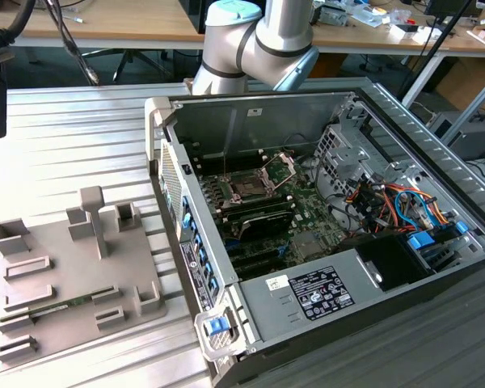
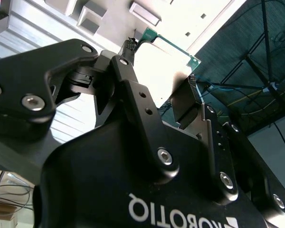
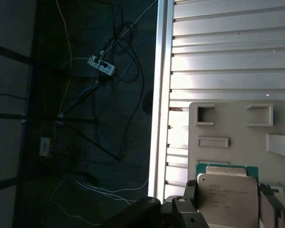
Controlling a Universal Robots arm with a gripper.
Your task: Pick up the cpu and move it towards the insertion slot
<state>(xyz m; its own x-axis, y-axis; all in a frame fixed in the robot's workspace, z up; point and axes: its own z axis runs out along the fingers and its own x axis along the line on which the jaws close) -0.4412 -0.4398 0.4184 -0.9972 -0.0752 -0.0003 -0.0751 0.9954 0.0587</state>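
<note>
Fingers clamped on cpu, opposite edges; cpu flat, squarish, silver lid facing first wrist camera, over tray.

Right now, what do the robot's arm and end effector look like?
The arm is silver-grey tube with rounded joints and a pale blue cap. The end effector is matte black, made of angular bolted links, with white lettering on its body.

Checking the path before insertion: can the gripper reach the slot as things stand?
Probably yes: the case is open, the slot lies bare with its plate raised, and nothing stands over it. The gripper holds the cpu.
</note>
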